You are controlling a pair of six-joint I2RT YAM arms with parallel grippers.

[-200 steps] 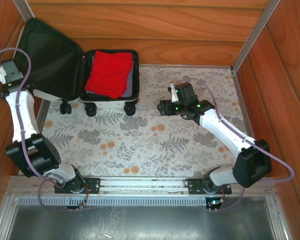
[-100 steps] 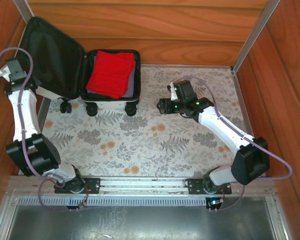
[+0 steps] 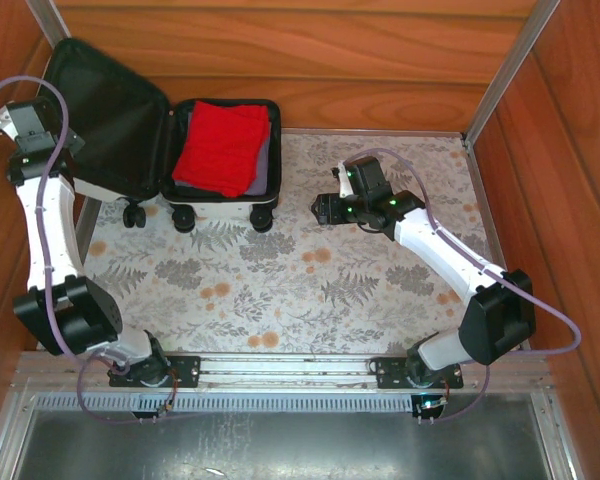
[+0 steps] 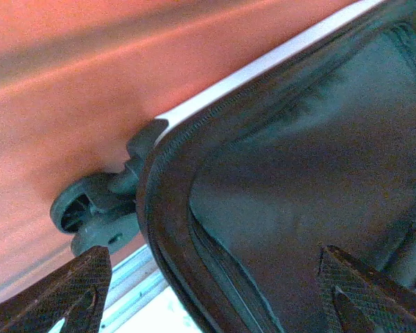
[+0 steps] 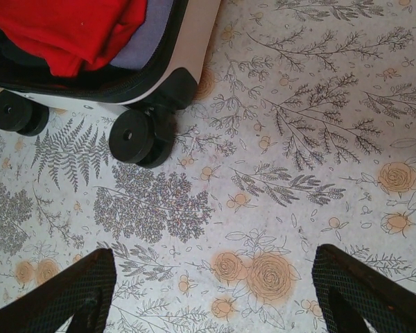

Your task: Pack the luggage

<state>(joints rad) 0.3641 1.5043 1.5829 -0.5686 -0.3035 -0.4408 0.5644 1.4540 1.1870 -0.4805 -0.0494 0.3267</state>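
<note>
Lying open, luggage sits at far-left corner of table, lid tilted up toward the left wall, red garment heaped in the base. Left claw, jaws wide, nothing held, is right at the lid's rim. Right claw, also agape & empty, hangs over the table near the wheels. Risk: swing lid over w/ base unbraced and the case could roll, or cloth snags the seam.

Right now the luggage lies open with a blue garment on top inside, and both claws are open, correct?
Not quite. The top garment is red, not blue; the top external view shows it. The luggage does lie open, and the left claw and right claw are open.
</note>
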